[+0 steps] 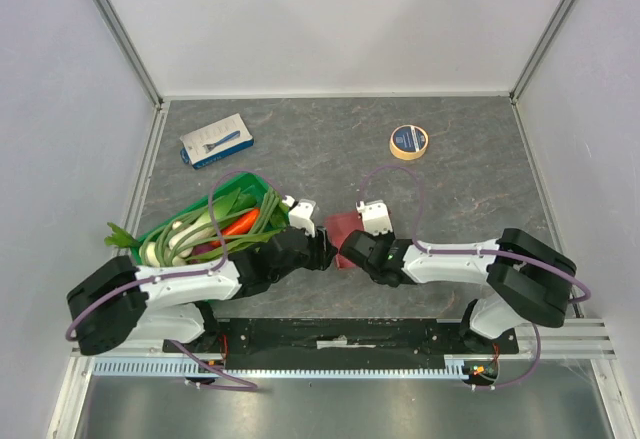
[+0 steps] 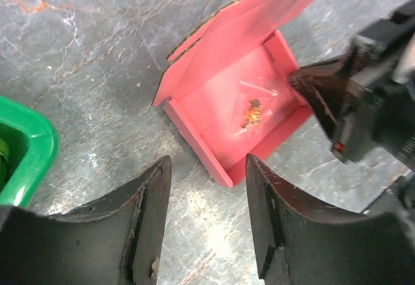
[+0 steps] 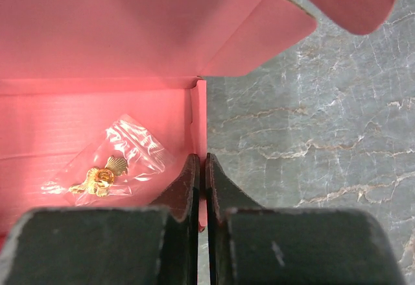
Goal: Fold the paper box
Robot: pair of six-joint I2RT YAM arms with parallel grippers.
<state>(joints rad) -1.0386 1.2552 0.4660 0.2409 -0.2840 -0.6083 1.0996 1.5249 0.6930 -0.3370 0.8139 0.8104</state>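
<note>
The pink paper box lies on the table between the two arms, a shallow tray with its lid flap raised. In the left wrist view the paper box is just beyond my left gripper, which stands open over bare table with nothing between its fingers. My right gripper is shut on the thin side wall of the paper box, one finger inside and one outside. A small clear bag with a gold trinket lies inside the tray. The right gripper also shows at the box's right wall.
A green crate of vegetables stands close to the left arm, its corner beside my left fingers. A blue-and-white flat package lies at the back left and a tape roll at the back right.
</note>
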